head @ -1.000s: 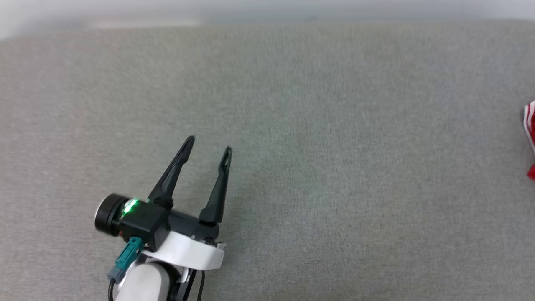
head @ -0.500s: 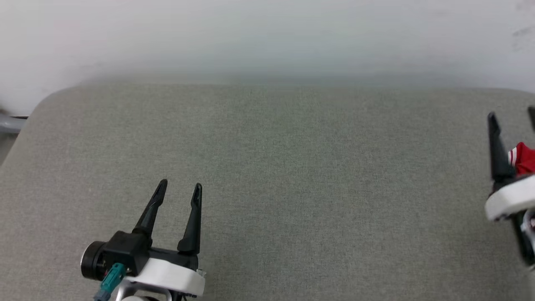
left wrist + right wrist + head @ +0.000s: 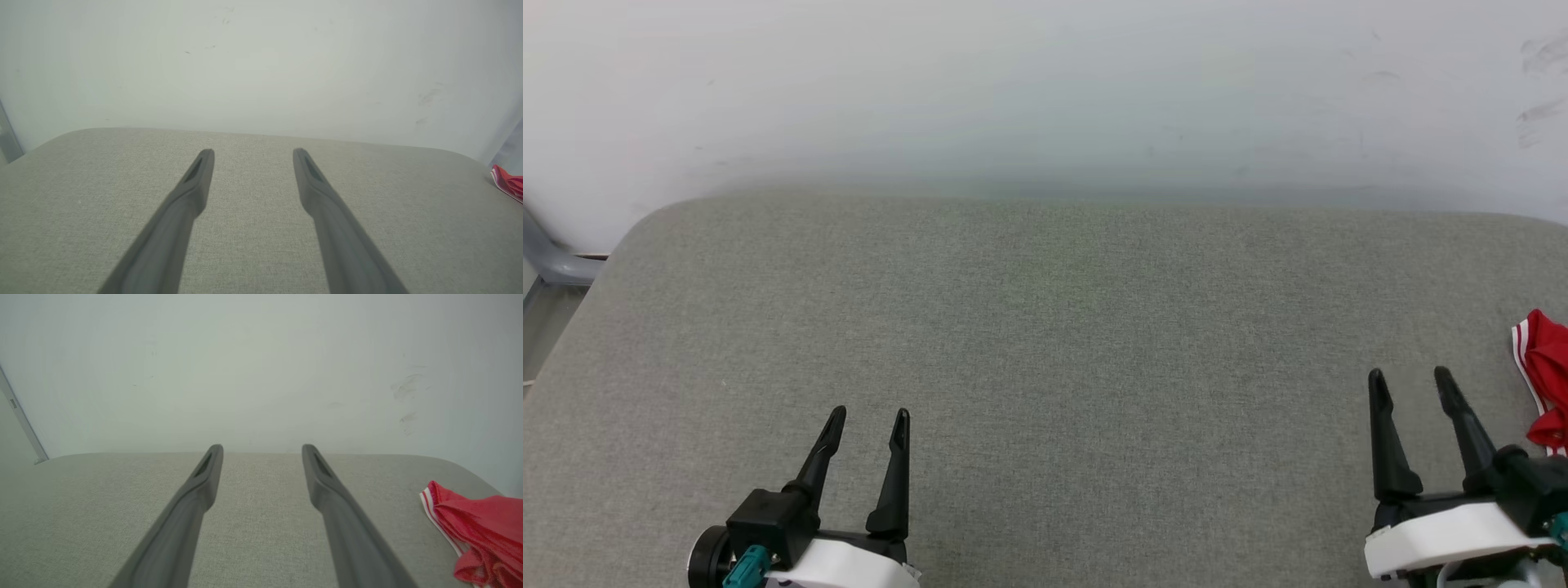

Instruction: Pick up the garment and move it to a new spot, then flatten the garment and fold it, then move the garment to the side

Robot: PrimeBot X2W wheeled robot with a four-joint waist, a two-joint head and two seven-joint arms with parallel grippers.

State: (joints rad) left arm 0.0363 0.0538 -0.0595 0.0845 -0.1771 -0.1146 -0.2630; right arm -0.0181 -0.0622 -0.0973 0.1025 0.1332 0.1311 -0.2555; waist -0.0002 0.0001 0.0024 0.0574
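The garment is a crumpled red cloth with red-white striped trim, lying at the far right edge of the grey surface; most of it is cut off by the frame. It also shows as a red bunch, the garment, at the right of the right wrist view, and as a small red corner, the garment, in the left wrist view. My right gripper stands open just left of it, not touching. My left gripper is open at the lower left, with nothing between its fingers.
A grey fabric-covered surface with rounded corners spreads before me, backed by a pale wall with a few scuff marks. A grey metal bar shows past the left corner.
The head camera has tilted up, so the wall and the surface's back edge came into view. The right gripper has come into view at the lower right, beside the garment.
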